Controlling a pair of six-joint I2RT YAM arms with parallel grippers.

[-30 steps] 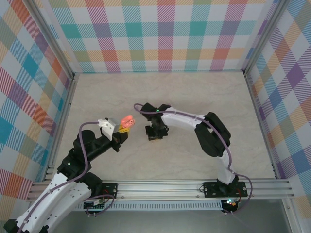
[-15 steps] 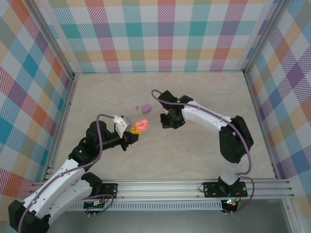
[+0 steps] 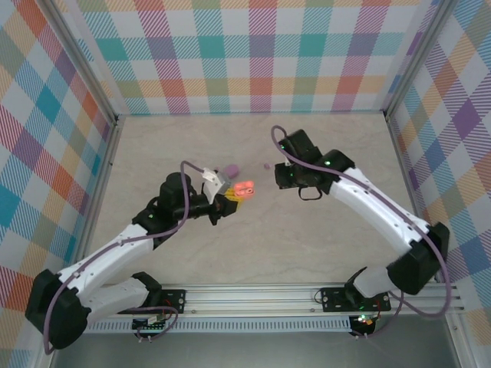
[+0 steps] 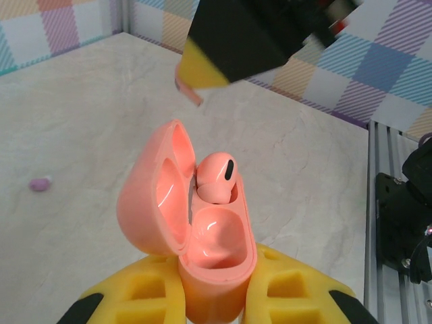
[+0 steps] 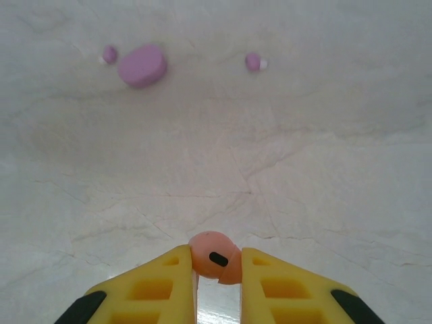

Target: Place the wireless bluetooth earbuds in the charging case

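1. Top external view: on a pale marble-patterned table, the left gripper is clenching a small rounded salmon-orange plastic charging case. It is holding the case well above the table with the lid open, so the sockets are facing upward. The right gripper is hovering just to the case's right. A small rounded purple plastic case is lying on the table just behind the left gripper.

2. Left wrist view: the left gripper's yellow fingers are squeezing the salmon-orange case's lower body, leaving the hinged lid free to stand open. A tiny salmon-orange pebble-like earbud is sitting in the far socket, while the near socket is lying empty. A tiny purple earbud is resting on the table, well apart.

3. Right wrist view: the right gripper is pinching a second salmon-orange earbud between its yellow fingertips, probably for the empty socket. Beyond it, the closed purple case is lying between a left purple earbud, just beside it, and a right purple earbud, farther off.
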